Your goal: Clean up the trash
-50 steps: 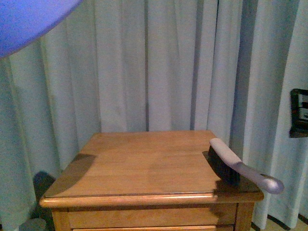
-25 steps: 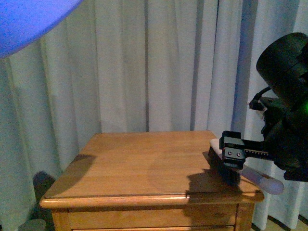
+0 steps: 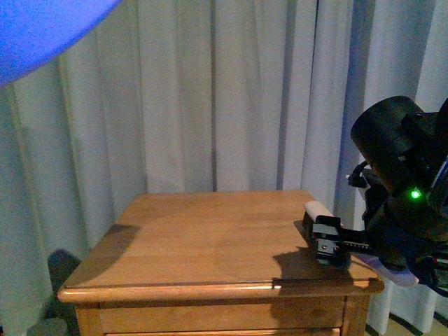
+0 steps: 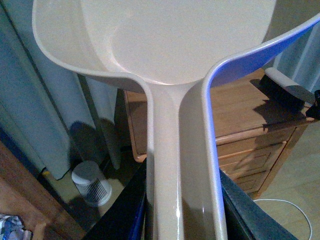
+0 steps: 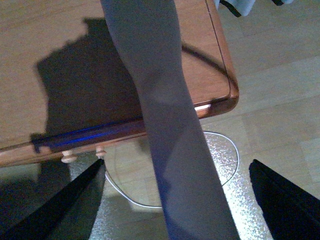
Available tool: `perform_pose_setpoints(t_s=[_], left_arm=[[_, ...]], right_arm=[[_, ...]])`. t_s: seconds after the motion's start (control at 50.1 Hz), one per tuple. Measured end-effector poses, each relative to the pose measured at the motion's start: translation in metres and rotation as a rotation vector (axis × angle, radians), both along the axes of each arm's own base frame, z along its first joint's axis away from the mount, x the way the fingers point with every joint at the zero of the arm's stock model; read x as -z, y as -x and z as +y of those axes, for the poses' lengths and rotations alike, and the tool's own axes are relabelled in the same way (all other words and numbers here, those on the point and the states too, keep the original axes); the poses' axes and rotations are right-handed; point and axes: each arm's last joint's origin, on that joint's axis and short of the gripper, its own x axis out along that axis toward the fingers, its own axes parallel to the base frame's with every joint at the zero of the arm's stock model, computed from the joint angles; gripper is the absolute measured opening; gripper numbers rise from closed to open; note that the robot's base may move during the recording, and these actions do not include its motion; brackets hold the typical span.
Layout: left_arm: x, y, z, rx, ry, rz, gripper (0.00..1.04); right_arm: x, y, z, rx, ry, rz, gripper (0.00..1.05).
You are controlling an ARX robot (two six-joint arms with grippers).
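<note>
Right hand point(image 5: 177, 170) spread wide astride brush handle point(image 5: 150, 65); left hand point(image 4: 182, 205) clamped on dustpan point(image 4: 175, 40)

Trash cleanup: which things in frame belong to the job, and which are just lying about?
Job:
- dustpan, clamped in the left gripper
- brush, straddled by the open right gripper
- no trash in view

Lying about:
- wooden table
- curtain
- small white cylinder on the floor
- white cable
</note>
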Motion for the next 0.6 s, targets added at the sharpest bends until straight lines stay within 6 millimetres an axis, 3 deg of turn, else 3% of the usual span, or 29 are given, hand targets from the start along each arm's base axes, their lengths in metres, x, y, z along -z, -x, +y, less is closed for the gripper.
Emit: perform_pose_setpoints(t_s=[0.399,0.479,0.599], left_arm=[[0.0,0.0,0.0,0.0,0.0,0.0,0.28],[0.0,0.0,0.0,0.0,0.0,0.0,0.28],[0.0,0.0,0.0,0.0,0.0,0.0,0.28]], right_arm=[[-0.0001,-0.0029,-0.0041,-0.007,-0.005,-0.042,0.27],[-0.0001,-0.0005,-0.005,-0.011,-0.001,-0.052,0.22],[-0.0081,0.0056,-0.0068,-0.02,0.014,-0.087,0.22]])
